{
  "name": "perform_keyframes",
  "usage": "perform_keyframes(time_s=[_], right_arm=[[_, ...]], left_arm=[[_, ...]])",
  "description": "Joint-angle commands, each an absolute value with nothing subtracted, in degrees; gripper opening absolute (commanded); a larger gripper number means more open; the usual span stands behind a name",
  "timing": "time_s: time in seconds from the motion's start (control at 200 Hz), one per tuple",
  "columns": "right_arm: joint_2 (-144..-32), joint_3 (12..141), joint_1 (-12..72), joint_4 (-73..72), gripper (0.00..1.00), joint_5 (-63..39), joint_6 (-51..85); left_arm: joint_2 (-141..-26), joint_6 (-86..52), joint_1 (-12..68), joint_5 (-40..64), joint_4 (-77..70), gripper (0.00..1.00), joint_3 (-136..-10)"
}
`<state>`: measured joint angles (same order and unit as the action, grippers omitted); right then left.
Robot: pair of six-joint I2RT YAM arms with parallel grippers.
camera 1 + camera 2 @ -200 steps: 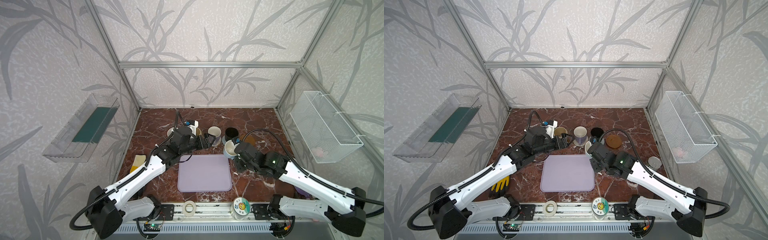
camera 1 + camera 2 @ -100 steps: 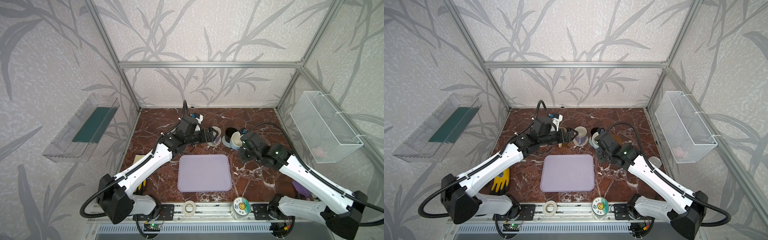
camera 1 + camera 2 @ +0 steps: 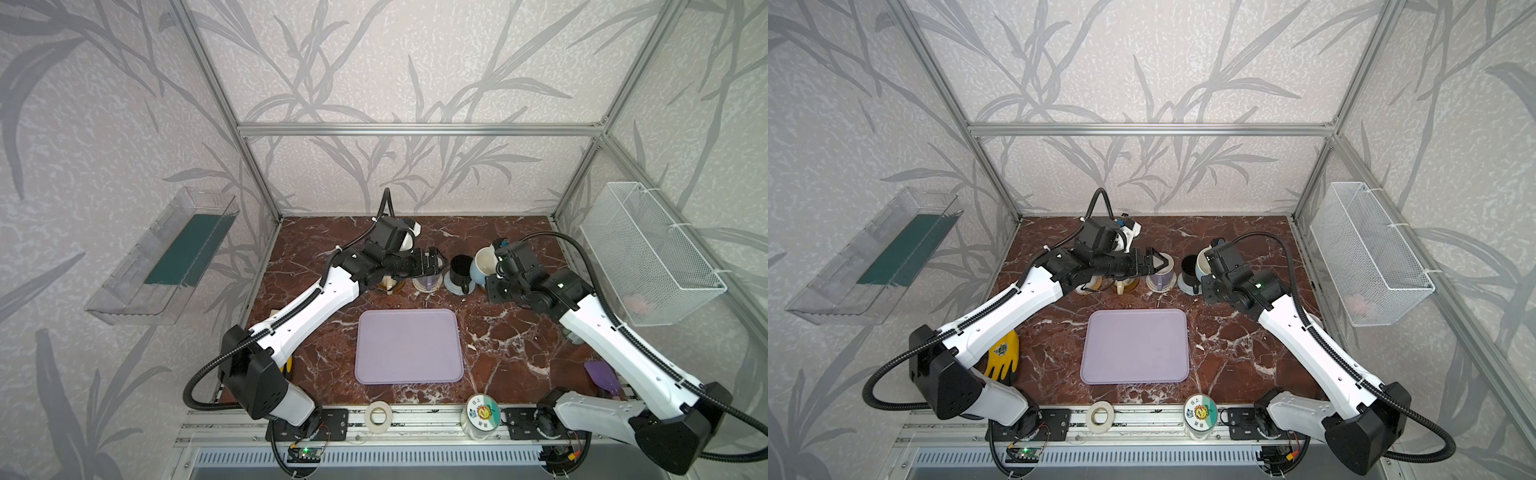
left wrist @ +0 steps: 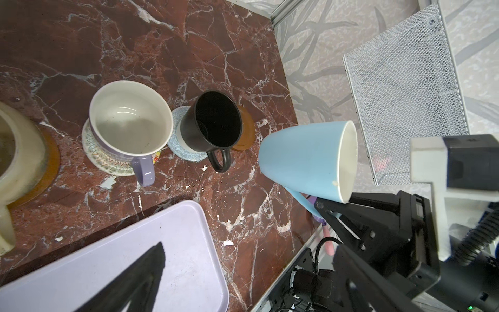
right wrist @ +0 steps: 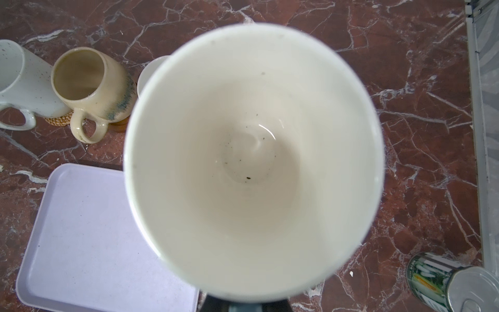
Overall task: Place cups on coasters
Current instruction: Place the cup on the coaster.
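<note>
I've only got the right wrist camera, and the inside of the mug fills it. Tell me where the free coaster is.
Observer: The brown coaster lies bare right beside the black mug, on the side facing your light blue mug.
Operator: Give me the mug's attitude.
Observer: It's tilted, with the mouth leaning toward your arm. The right gripper is pinching its handle.
Operator: Report the other arm.
Observer: The left gripper hangs open well above the table.
</note>
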<state>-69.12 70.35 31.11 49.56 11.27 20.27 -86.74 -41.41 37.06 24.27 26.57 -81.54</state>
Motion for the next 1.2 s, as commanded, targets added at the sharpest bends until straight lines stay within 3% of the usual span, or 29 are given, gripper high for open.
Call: perform_keyframes(time_s=[0.0, 0.3, 0.5, 1.195], right_arm=[[-69.0, 73.2, 29.1, 45.9, 0.00, 10.1, 20.2], [-70.3, 73.1, 21.5, 43.4, 0.00, 5.8, 20.9], [-71.9, 71.6, 17.1, 43.0, 0.00, 4.2, 21.7], [-84.6, 71.7, 15.3, 40.2, 0.00, 11.0, 19.8]], left_arm=[[-87.3, -47.2, 37.2, 26.6, 23.8, 0.99, -83.6], [-89.2, -53.4, 37.4, 29.4, 13.7, 0.98, -83.7], [-92.1, -54.1, 37.8, 28.5, 14.4, 0.98, -86.0], [-103.2, -48.7, 39.2, 27.5, 23.8, 0.96, -96.5]])
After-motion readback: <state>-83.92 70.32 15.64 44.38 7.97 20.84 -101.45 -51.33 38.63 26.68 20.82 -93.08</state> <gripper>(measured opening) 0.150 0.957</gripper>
